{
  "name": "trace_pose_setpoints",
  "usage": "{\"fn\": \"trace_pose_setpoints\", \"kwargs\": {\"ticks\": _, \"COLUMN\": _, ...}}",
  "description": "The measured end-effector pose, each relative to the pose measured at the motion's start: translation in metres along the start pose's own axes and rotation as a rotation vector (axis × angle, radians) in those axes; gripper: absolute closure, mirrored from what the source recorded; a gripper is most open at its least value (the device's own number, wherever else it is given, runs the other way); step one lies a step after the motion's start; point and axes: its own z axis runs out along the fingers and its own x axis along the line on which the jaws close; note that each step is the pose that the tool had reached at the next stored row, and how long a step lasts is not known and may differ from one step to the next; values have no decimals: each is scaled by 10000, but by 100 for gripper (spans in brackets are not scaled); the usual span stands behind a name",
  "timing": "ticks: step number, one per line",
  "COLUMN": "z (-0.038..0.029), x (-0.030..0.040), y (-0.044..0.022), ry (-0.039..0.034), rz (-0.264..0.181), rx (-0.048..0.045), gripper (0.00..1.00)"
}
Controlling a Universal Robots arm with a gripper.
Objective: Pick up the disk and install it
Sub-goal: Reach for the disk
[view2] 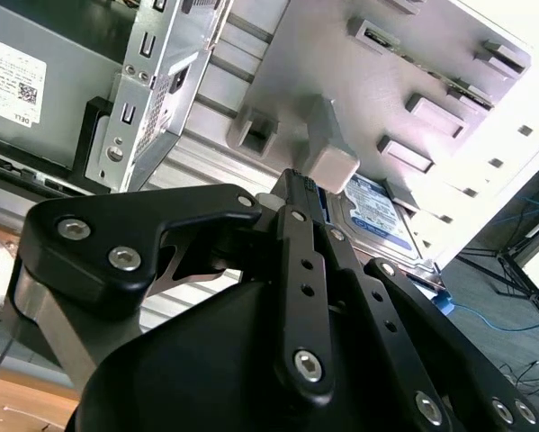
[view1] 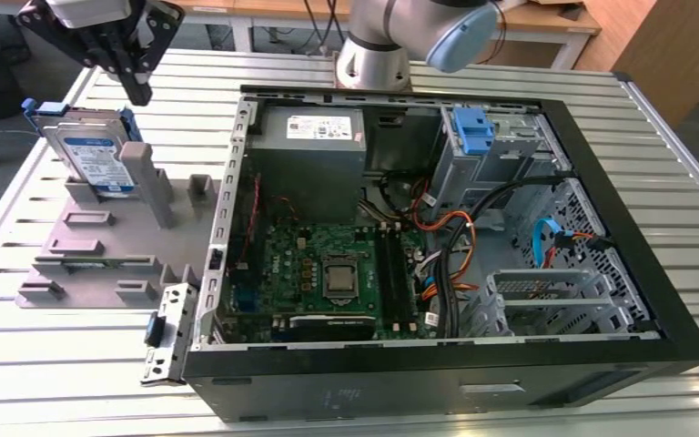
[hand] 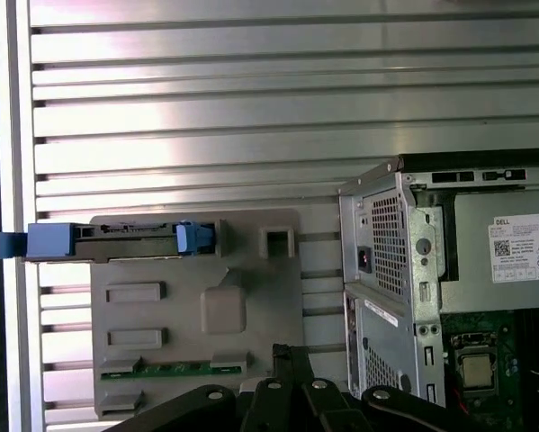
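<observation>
The disk [view1: 92, 155] stands on edge in a slot at the far end of a grey fixture [view1: 106, 250], silver with a white-and-blue label and a blue carrier bracket. In the first wrist view the disk [hand: 116, 241] shows edge-on with blue tabs at both ends. In the second wrist view the disk [view2: 377, 211] peeks out past the fingers. My gripper [view1: 138, 91] hangs just above the disk's top edge, toward the exterior view's right of it, with the fingers shut together on nothing. The gripper tips appear in both wrist views [view2: 298, 180] [hand: 287, 353], apart from the disk.
An open computer case [view1: 641, 300] lies to the exterior view's right of the fixture. Inside are a grey power supply [view1: 307, 137], a motherboard [view1: 325, 273], a tall blue latch piece [view1: 473, 132], cables, and a metal drive cage [view1: 556, 296]. The slatted metal table [view1: 58, 382] surrounds them.
</observation>
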Motion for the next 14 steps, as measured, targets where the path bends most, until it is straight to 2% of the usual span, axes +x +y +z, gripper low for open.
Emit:
{"fn": "trace_pose_setpoints", "kwargs": {"ticks": 11, "z": -2, "x": 139, "y": -10, "ry": -1, "rz": 0, "rx": 0, "gripper": 89}}
{"fn": "trace_pose_setpoints", "kwargs": {"ticks": 14, "z": -3, "x": 145, "y": -10, "ry": 0, "rz": -2, "rx": 0, "gripper": 89}}
